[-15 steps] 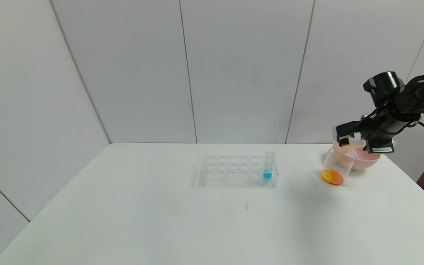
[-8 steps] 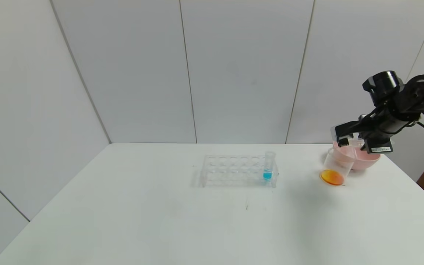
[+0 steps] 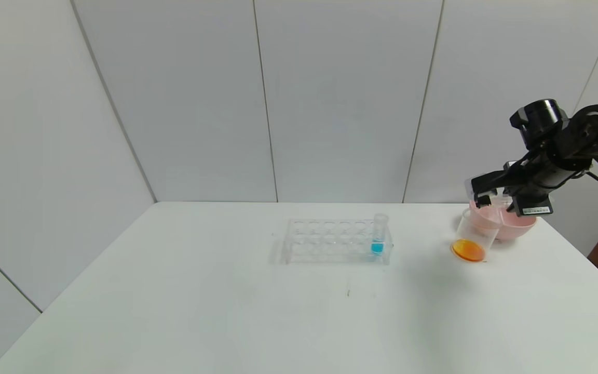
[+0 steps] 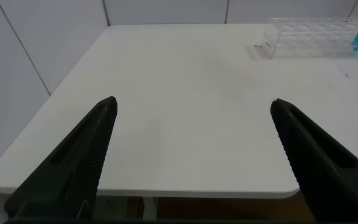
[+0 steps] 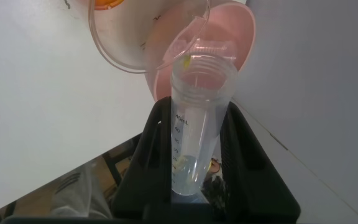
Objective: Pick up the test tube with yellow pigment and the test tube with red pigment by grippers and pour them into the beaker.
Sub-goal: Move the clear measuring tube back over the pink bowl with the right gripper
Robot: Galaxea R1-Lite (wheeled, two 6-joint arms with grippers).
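Right hand [image 3: 492,199] clamped on yellow tube [image 5: 196,118], tipped mouth-down just above beaker [image 3: 475,236]. Yellow stream seen a second ago has stopped; tube nearly empty, only traces left. Orange liquid pools in beaker below hand; pink bowl [image 3: 517,226] just behind. Pour looks complete. Left hand [image 4: 191,155] spread wide, idle over near table [image 4: 185,112] edge.

A lab-style test space: a plain white tabletop [image 3: 226,311] filling the lower frame, bare grey wall panels [image 3: 340,98] behind it, and at centre a clear tube rack [image 3: 336,241] holding one tube of blue liquid [image 3: 378,238], with a plastic beaker [image 3: 473,239] at right.
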